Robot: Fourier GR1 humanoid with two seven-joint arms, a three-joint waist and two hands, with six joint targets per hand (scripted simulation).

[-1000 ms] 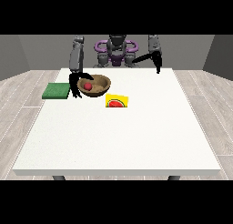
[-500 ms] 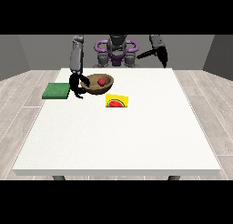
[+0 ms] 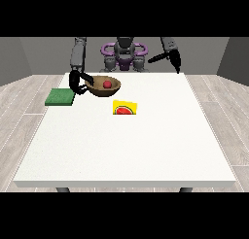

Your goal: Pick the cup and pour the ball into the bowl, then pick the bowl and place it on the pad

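Gripping the brown wooden bowl holding the red ball, our view-left hand sits beside the green square pad; the white surface lies open ahead. The view-right hand is raised and empty.

Bowl slightly lifted by hand at view's left, other hand higher.

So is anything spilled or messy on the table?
Nothing looks spilled. The red ball sits inside the brown bowl, which stands upright beside the green pad. The yellow cup is on the table.
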